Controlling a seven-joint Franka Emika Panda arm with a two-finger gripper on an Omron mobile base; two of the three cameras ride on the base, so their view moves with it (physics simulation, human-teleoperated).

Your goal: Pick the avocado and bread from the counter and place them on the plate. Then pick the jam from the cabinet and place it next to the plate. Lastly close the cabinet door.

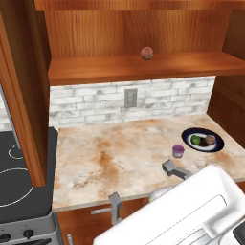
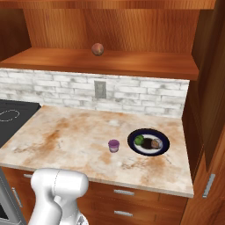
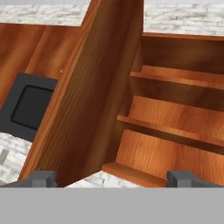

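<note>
The gripper (image 3: 111, 179) stands wide and empty before the open cabinet door (image 3: 83, 100); beyond, the jam (image 2: 114, 145) sits beside the plate (image 2: 163, 149), holding avocado (image 2: 139, 140) and bread (image 2: 154, 143); a glancing push may slip off the door's edge.

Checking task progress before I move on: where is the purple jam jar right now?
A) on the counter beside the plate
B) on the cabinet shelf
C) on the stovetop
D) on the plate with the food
A: the jam jar stands on the counter just left of the plate, which holds the avocado and the bread; the shelf carries a reddish-brown ball.
</note>
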